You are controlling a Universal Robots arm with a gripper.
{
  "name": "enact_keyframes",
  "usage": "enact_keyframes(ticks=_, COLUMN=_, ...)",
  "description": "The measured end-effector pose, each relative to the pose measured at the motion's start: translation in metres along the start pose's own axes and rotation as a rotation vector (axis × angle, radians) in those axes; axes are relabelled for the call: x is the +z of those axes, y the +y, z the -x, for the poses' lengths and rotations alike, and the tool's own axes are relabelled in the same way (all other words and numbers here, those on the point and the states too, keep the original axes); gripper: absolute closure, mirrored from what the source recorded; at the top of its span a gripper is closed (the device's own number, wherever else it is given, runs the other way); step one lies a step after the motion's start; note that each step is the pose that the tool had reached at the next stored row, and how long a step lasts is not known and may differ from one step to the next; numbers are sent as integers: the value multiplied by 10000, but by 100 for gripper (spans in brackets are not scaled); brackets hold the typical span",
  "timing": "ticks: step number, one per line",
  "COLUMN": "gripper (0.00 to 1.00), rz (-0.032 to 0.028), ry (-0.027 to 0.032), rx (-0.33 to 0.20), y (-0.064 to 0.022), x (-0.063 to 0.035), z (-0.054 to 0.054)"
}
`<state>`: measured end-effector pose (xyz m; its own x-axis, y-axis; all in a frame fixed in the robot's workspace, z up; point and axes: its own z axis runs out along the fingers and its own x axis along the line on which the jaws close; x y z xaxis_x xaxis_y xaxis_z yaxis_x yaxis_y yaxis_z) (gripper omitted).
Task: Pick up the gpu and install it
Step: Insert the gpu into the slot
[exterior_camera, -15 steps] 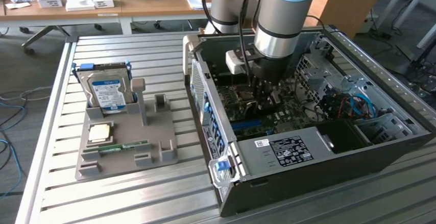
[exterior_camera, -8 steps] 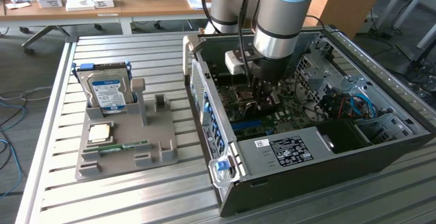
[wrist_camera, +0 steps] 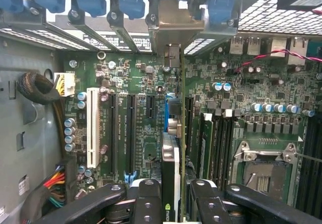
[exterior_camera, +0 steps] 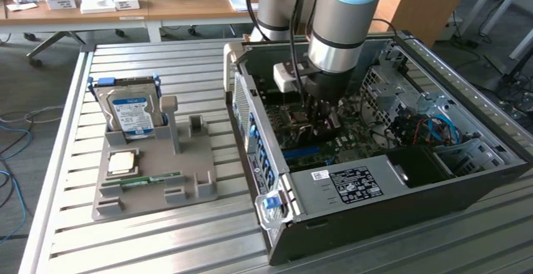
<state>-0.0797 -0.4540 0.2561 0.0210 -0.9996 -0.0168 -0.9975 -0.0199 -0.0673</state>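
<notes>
Claw (wrist_camera: 175,200), partly closed, pinches the gpu (wrist_camera: 170,158) edge-on over the motherboard (wrist_camera: 138,75).

Exterior view looks down at the open computer case (exterior_camera: 400,215); wrist view faces its motherboard (wrist_camera: 143,128) close up.

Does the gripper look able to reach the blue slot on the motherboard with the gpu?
Probably yes. The case is open on its side, the gripper holds the gpu edge-on in line with the blue slot, and no cable seems to cross between them.
</notes>
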Motion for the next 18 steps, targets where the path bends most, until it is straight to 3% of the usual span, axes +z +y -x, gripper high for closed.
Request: enact_keyframes(ticks=18, gripper=73, rz=-7, ry=41, rx=104, y=24, x=77, z=-1)
